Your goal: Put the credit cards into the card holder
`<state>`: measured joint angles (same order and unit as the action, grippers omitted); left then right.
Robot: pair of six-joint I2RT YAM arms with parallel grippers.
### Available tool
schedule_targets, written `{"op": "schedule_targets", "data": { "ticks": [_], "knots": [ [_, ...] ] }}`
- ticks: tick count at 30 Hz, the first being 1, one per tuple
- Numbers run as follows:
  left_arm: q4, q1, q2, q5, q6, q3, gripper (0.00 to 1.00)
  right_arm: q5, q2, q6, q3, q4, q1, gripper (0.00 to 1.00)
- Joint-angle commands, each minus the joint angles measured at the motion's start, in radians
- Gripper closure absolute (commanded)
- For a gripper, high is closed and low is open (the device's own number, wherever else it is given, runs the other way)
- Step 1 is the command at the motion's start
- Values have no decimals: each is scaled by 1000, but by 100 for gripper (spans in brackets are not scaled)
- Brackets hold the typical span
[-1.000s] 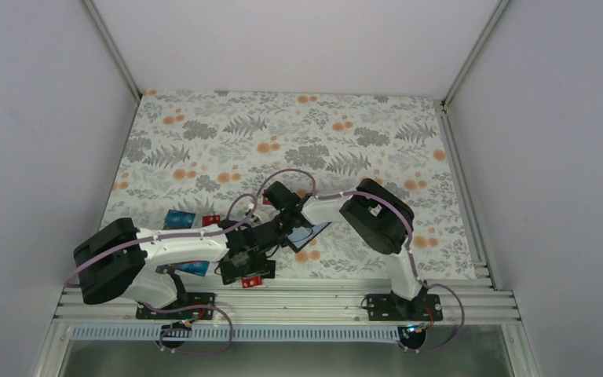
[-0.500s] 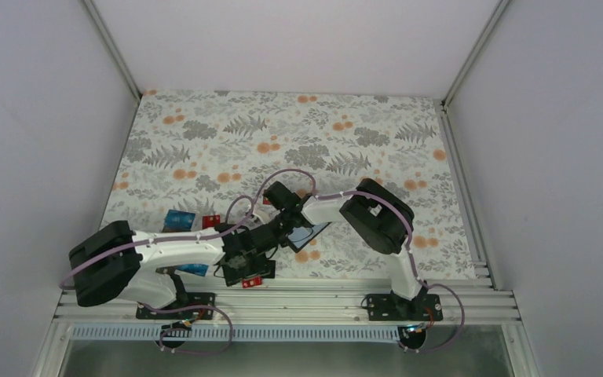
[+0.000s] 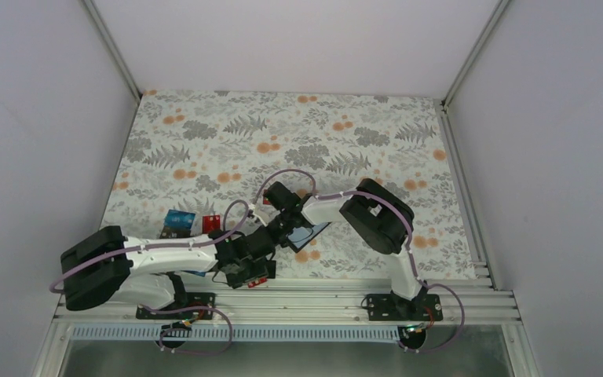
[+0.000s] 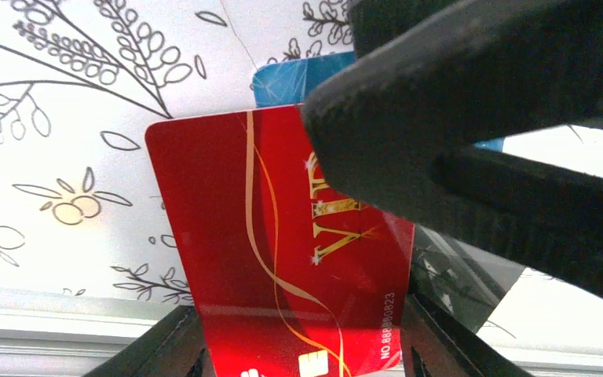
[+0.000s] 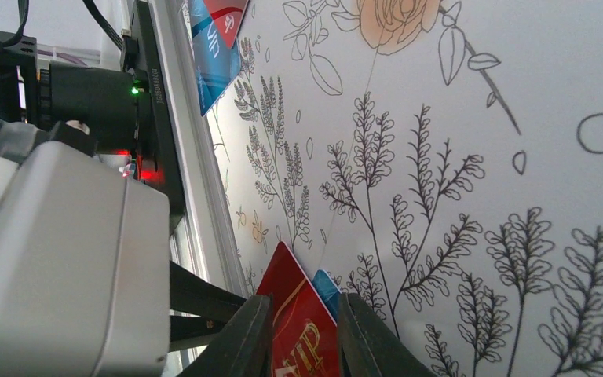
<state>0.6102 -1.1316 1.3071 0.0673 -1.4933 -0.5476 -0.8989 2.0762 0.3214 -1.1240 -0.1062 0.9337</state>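
More than four credit cards [image 3: 260,278] are seen, some red and some blue. A red VIP card [image 4: 283,259] is laid over a blue card [image 4: 298,75] near the front edge of the table [image 3: 345,133]. A second blue card [image 3: 177,222] and a second red card [image 3: 213,222] are seen side by side further left. One card holder [image 3: 312,234] is seen on the table just right of the grippers, a grey-blue face up. The left gripper [image 4: 305,355] is set partly open, its fingers flanking the red VIP card. Whether the card's edges are pinched cannot be told. The right gripper [image 5: 304,334] is set narrow, and the same card is seen in its gap. Contact cannot be told.
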Motion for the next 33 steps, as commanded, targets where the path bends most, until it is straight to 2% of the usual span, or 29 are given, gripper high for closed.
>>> {"op": "schedule_targets", "data": {
  "ticks": [1,8,18,26,33],
  "knots": [
    [-56,-37,61,13,29,75,51,74,33,2,27,-58,17,76],
    [4,-51,56,-24,48,9,61,77,33,10,29,-56,17,76],
    [111,-51,9,-63,79,-105,62,88,39,19,18,-53,18,77],
    [113,-52,-26,-75,66,-96,62,133,49,66,-39,-46,-1,78],
    [100,-53,-60,-107,63,-90,70,129,54,83,-26,-23,-4,78]
  ]
}}
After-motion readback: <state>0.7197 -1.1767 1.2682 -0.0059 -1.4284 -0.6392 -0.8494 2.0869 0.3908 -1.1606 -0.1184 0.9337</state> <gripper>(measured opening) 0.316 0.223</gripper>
